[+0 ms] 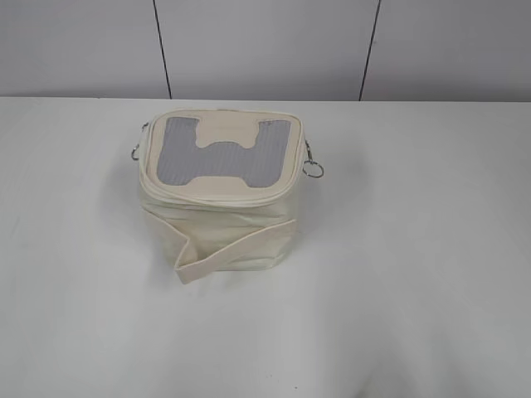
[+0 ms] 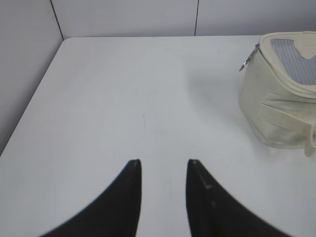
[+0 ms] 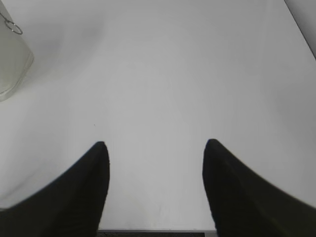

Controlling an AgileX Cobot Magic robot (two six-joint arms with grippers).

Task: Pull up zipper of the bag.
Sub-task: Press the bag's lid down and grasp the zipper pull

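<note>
A cream bag (image 1: 217,195) with a grey mesh panel on its lid stands on the white table, near the middle of the exterior view. A zipper seam runs around the lid edge; I cannot make out the pull. Metal rings hang at its left (image 1: 135,152) and right (image 1: 313,169) sides. The bag also shows at the right edge of the left wrist view (image 2: 281,94) and at the top left corner of the right wrist view (image 3: 11,64). My left gripper (image 2: 164,163) is open and empty over bare table, left of the bag. My right gripper (image 3: 156,144) is open and empty, right of the bag. Neither gripper shows in the exterior view.
A loose cream strap (image 1: 228,249) hangs across the bag's front onto the table. The white table (image 1: 415,274) ends at a grey panelled wall (image 1: 265,46) behind. The table's left edge shows in the left wrist view (image 2: 34,94).
</note>
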